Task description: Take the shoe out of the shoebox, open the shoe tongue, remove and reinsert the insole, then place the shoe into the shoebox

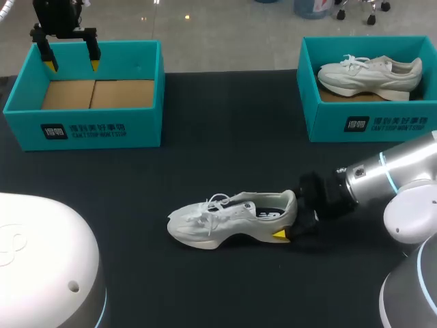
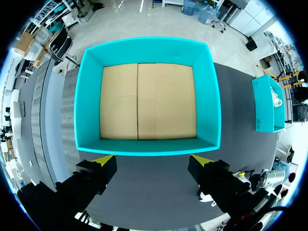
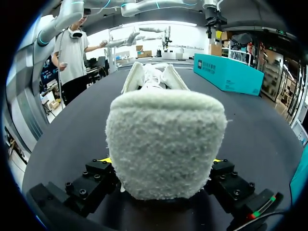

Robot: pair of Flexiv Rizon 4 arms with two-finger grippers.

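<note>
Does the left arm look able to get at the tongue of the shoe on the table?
Probably yes: the left arm hangs over the empty shoebox, jaws open, and the right arm grips the shoe only by its heel, leaving the tongue uncovered.

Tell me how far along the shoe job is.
Done: one shoe lies out on the table, the left shoebox empty. In hand: the right arm has its jaws clamped on the heel. Left: opening the tongue, insole out and in, reboxing.

The black table (image 1: 225,171) bears the left shoebox (image 1: 82,130), right shoebox (image 1: 369,124) and white shoe (image 1: 218,222).
</note>
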